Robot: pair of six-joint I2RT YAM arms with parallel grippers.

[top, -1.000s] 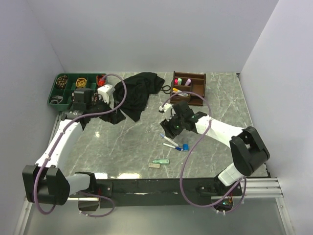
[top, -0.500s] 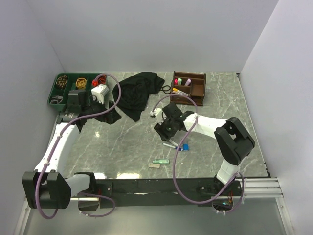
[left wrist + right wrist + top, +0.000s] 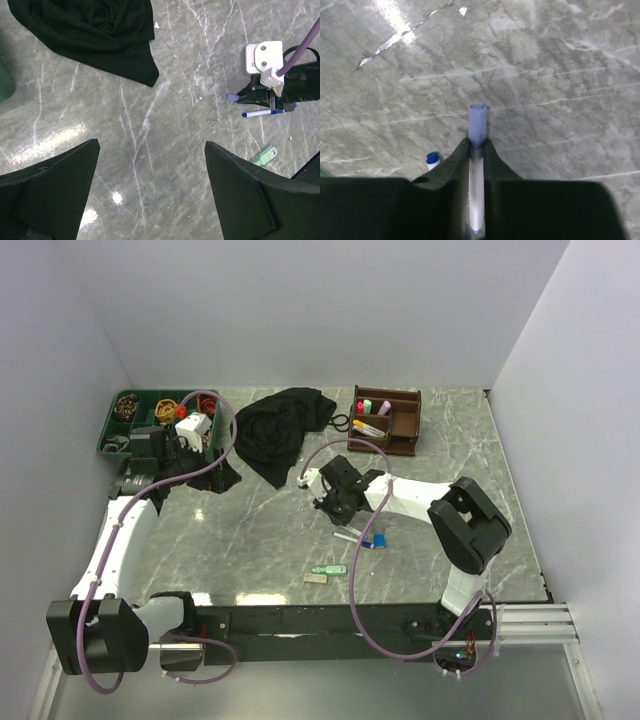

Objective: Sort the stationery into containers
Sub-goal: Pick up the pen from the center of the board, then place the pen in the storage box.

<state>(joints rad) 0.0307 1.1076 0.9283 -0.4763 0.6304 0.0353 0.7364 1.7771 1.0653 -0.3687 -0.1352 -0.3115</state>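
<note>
My right gripper [image 3: 333,504] is low over the marble, shut on a slim white pen with a pale blue cap [image 3: 477,125]; the cap sticks out past the fingertips. A second blue-capped pen [image 3: 432,160] lies just beside it, and a small blue-capped piece [image 3: 378,538] lies to its right. Nearer the front lie a green highlighter [image 3: 328,569] and a grey eraser [image 3: 316,579]. The brown wooden organiser [image 3: 400,425] at the back holds pink and green highlighters. My left gripper [image 3: 150,192] hangs open over bare marble, close to the dark green tray [image 3: 108,430].
A crumpled black cloth [image 3: 280,425] lies between the tray and the organiser. The tray's compartments hold small coloured bits. Grey walls close in the left, back and right sides. A black rail runs along the near edge.
My right gripper has come down toward the table and shut on the pale-capped pen. The left arm has pulled back left toward the green tray, still open.
</note>
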